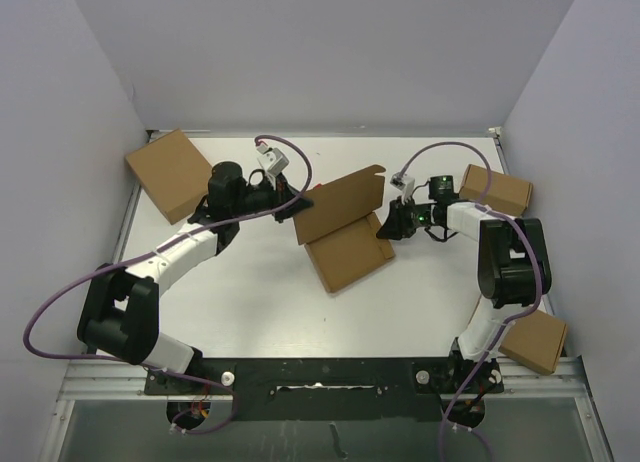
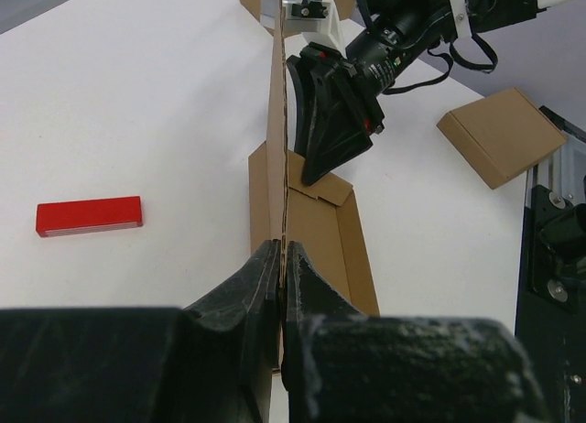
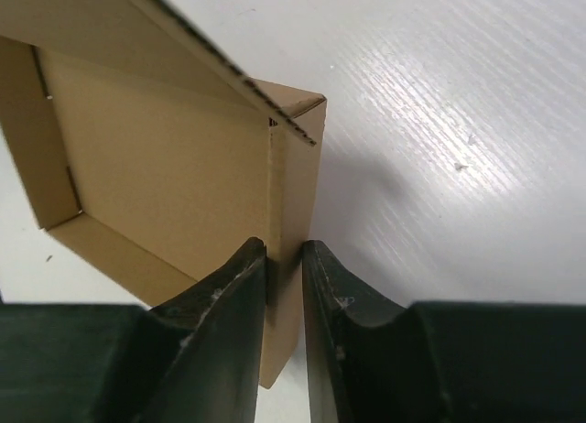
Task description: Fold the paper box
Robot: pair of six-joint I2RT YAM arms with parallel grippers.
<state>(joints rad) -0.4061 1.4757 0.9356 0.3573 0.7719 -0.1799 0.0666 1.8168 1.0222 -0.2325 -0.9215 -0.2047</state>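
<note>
A brown paper box (image 1: pixel 348 252) lies open at the table's middle, its lid (image 1: pixel 338 204) raised upright. My left gripper (image 1: pixel 300 204) is shut on the lid's left edge; the left wrist view shows the thin lid panel (image 2: pixel 277 121) edge-on between my fingers (image 2: pixel 280 258). My right gripper (image 1: pixel 384 227) is closing on the box's right side wall (image 3: pixel 291 203), one finger inside the tray and one outside, as the right wrist view shows (image 3: pixel 284 258). The box's tray interior (image 3: pixel 156 167) is empty.
A folded box (image 1: pixel 170 174) lies at the far left, another (image 1: pixel 497 188) at the far right, a third (image 1: pixel 535 339) near the right arm's base. A red block (image 2: pixel 90 215) lies on the table in the left wrist view. White walls enclose the table.
</note>
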